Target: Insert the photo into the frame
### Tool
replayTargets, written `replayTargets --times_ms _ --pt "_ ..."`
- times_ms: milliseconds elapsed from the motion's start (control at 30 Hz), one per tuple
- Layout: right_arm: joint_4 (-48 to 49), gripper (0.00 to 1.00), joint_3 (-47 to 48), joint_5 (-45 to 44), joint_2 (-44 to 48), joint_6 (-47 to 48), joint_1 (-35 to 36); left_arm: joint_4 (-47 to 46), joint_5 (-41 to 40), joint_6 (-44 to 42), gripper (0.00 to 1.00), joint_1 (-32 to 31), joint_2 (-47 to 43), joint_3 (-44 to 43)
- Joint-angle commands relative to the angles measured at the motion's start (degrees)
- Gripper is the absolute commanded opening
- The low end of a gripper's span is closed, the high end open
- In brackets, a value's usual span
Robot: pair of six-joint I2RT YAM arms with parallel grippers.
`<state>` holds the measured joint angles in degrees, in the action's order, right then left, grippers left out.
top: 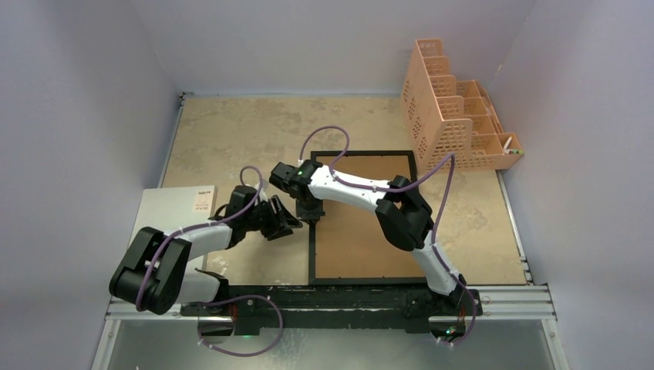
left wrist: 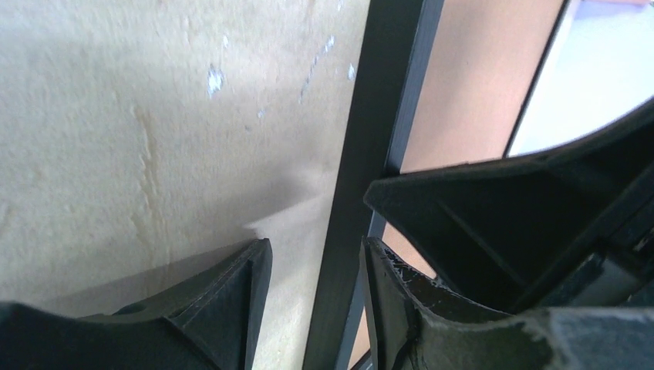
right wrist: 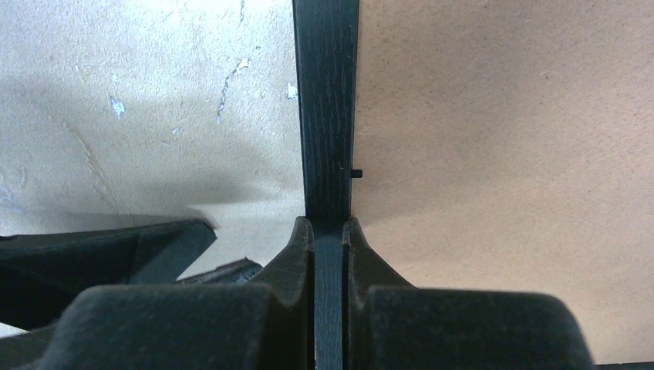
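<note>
The frame (top: 351,247), back-up on the table (top: 231,131), is rigid, probably light yet fragile, and best held by its thin side rail (right wrist: 325,116), which the right gripper (right wrist: 328,227) pinches and the left gripper (left wrist: 316,250) nears, jaws apart.

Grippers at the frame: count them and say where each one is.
2. The right gripper is shut on the frame's black rail. The left gripper sits beside it, jaws apart just left of that same rail, not pinching it. None seems hidden.
</note>
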<state>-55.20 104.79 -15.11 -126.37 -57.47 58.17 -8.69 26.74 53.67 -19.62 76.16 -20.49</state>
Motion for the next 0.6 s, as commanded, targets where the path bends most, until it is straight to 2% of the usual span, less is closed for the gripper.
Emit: replayTargets --times_ms 0,200,267,400,567 --pt "-3.8 0.0 1.4 0.6 -3.2 -2.2 0.6 -1.9 2.1 0.4 0.51 -0.2 -0.5 6.6" --pt "-3.9 0.0 5.2 1.7 0.0 -2.4 0.1 -13.3 7.9 2.2 0.55 -0.3 -3.1 9.9" --pt "-3.8 0.0 5.7 2.1 0.7 -2.6 0.1 -17.5 10.1 2.9 0.64 -0.4 -2.7 10.8" --pt "-3.7 0.0 5.9 2.3 1.9 -2.8 0.1 -23.7 12.9 3.3 0.74 -0.7 0.5 11.3" --pt "-3.7 0.0 5.7 2.8 3.4 -3.2 0.1 -29.0 14.7 4.4 0.75 -1.1 6.7 10.9"
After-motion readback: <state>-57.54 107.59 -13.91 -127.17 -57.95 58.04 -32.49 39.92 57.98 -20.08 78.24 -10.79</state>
